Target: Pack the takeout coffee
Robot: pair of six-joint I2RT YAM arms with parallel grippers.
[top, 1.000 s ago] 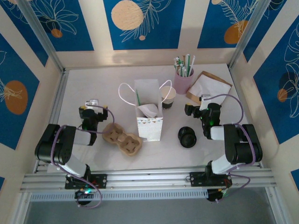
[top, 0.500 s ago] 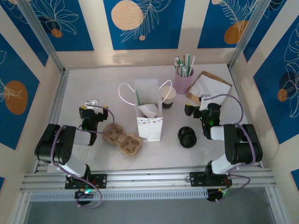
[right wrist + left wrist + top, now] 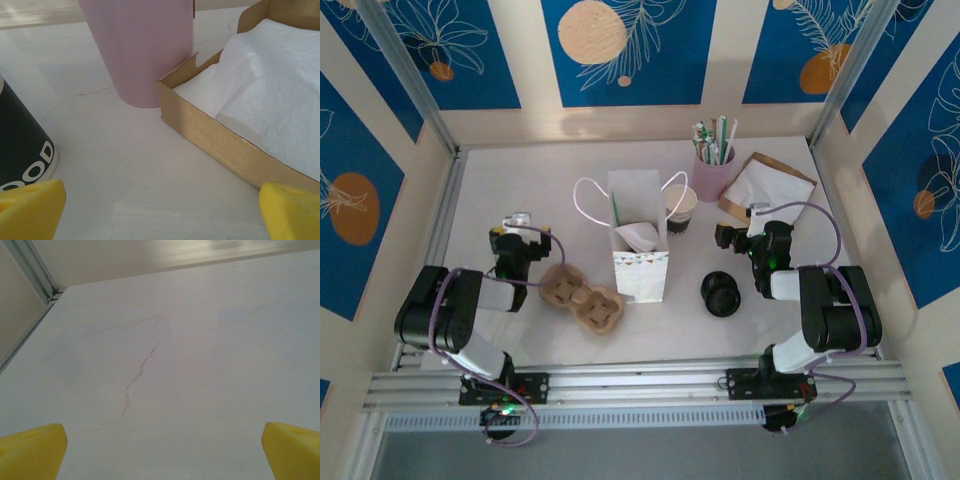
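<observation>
Right wrist: smooth pink tapered cup [image 3: 140, 50]

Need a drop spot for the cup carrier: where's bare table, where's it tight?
Bare: far-left table beyond the left gripper, left of the paper bag; also the near strip between cup carrier and black lids. Tight: far right, where paper cup, pink straw holder, napkin box and right gripper sit close together.
</observation>
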